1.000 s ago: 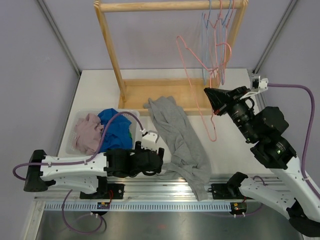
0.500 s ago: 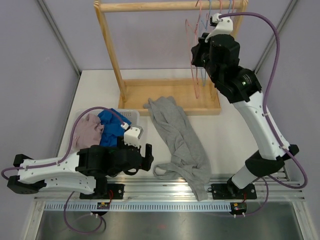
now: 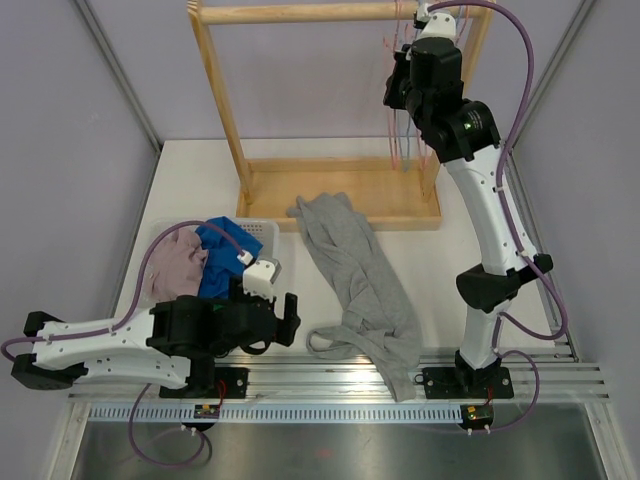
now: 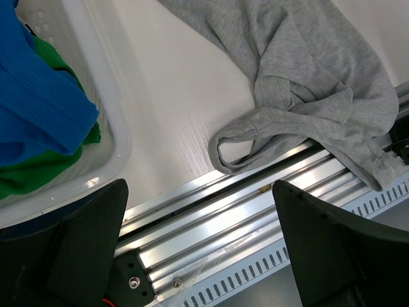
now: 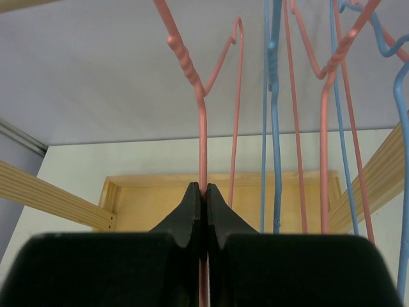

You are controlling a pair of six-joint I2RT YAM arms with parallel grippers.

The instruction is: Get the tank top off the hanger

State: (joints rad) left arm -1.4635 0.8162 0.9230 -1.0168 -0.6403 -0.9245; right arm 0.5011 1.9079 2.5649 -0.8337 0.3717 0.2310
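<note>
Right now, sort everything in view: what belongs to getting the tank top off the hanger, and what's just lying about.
Job: grey fabric tank top; pink wire hanger; right end effector.
Lying about: blue wire hangers; wooden rack; white plastic basket of clothes.

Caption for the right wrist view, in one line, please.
Right gripper shut on a pink wire hanger, beside blue hangers above the wooden rack base.

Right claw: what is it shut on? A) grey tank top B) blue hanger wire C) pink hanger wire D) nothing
C: in the right wrist view the right claw is closed on the pink hanger wire, blue hangers hang beside it untouched, and the grey tank top lies on the table.
</note>
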